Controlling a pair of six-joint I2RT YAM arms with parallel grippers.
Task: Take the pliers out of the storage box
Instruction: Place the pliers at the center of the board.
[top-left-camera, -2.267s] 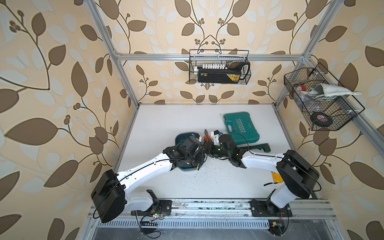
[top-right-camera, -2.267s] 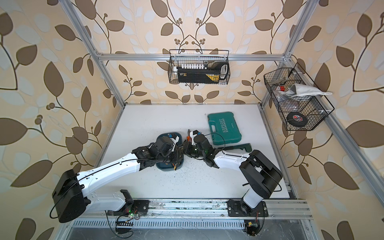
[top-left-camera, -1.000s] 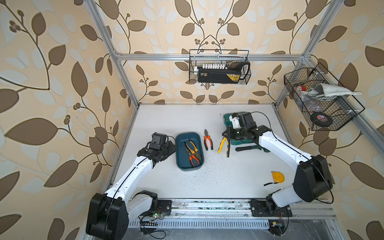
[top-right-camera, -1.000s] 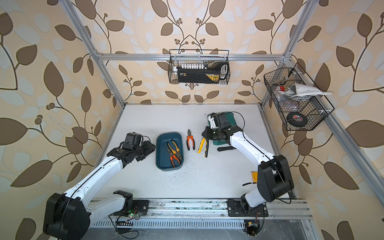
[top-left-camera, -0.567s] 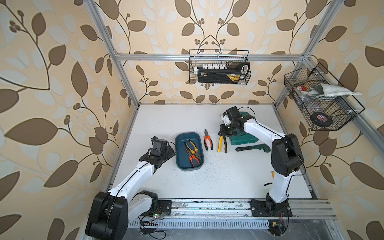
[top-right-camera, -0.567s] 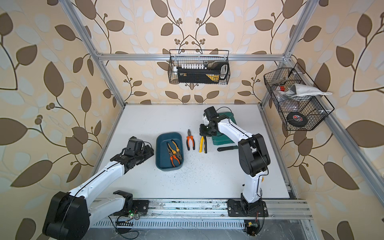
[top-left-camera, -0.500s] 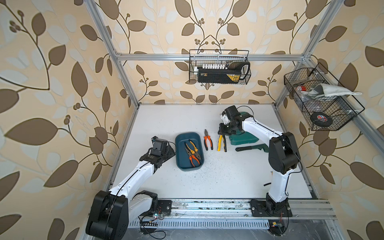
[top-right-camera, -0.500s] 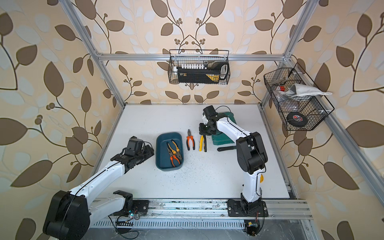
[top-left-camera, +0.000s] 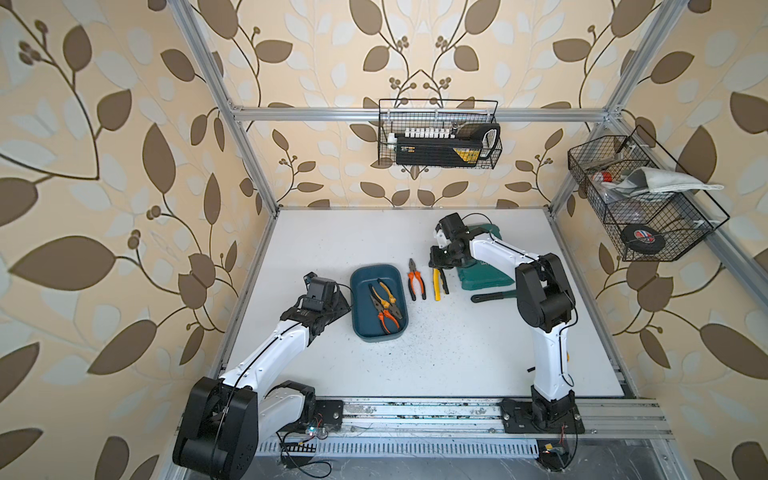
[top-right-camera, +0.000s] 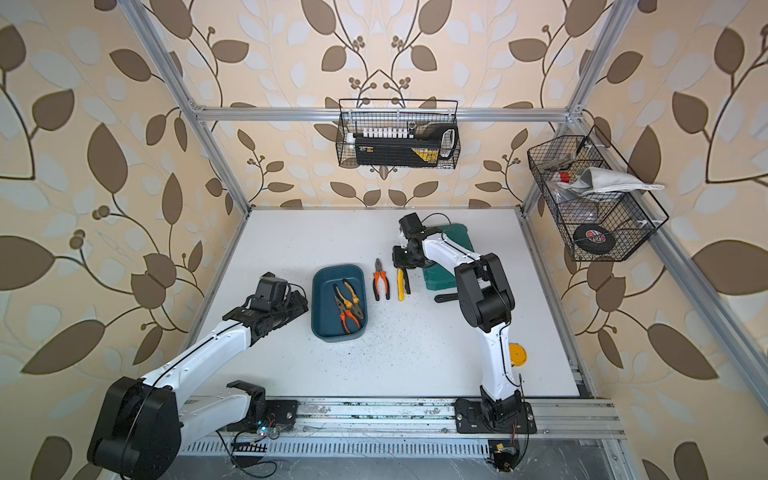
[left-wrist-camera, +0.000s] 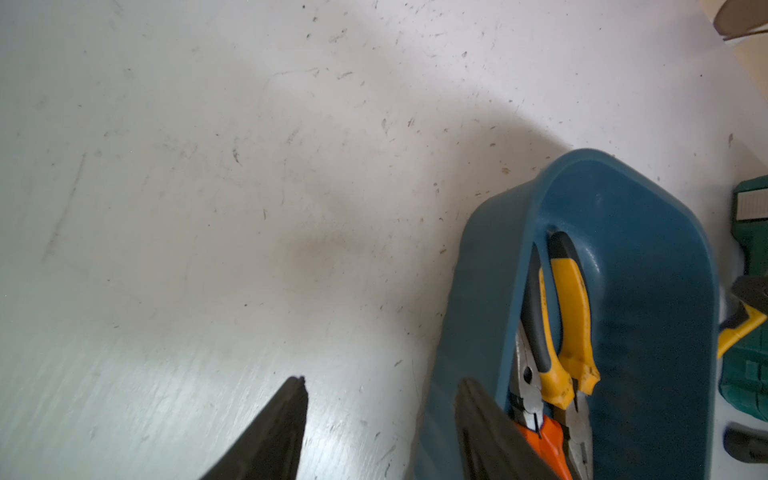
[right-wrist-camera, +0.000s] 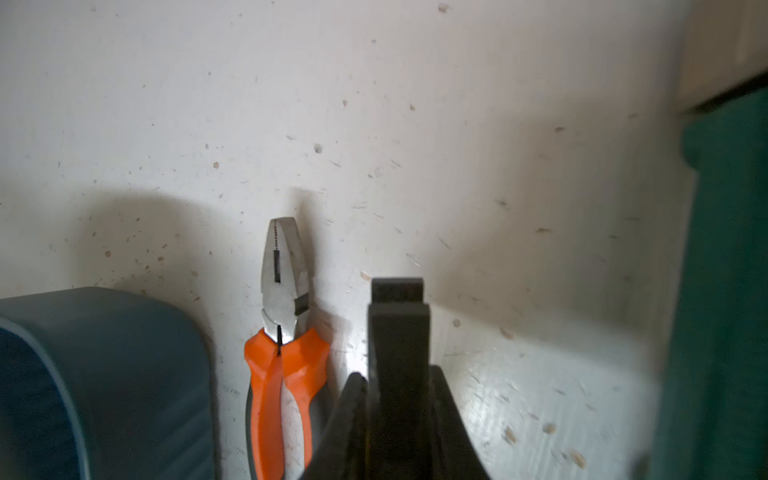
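item 1, left gripper (left-wrist-camera: 382, 380): we find its fingers (left-wrist-camera: 282, 424) spread apart and empty. one hangs over the bare table (left-wrist-camera: 208, 208), the other at the outer wall of the storage box (left-wrist-camera: 478, 291); whether it touches that wall we cannot tell. in both top views the gripper sits just beside the box's left long side.

item 2, right gripper (right-wrist-camera: 397, 299): we log its fingers (right-wrist-camera: 397, 353) closed on the yellow pliers. in a top view they close over the head of the held yellow pliers (top-left-camera: 437, 286), whose handles lie on the table pointing toward the robot's base. the grip point itself is hidden.

item 3, loose orange pliers (top-left-camera: 415, 282): flat on the table between the box and the held yellow pliers, apart from both, head toward the back wall.

item 4, contents of the storage box: we count two, the boxed yellow pliers (top-left-camera: 390, 298) and the boxed orange pliers (top-left-camera: 385, 324), lying head to tail and overlapping.

item 5, green tool case (top-left-camera: 490, 274): on the table just beyond the right gripper.

item 6, yellow tape measure (top-right-camera: 517, 354): near the right arm's base, well apart from the pliers.
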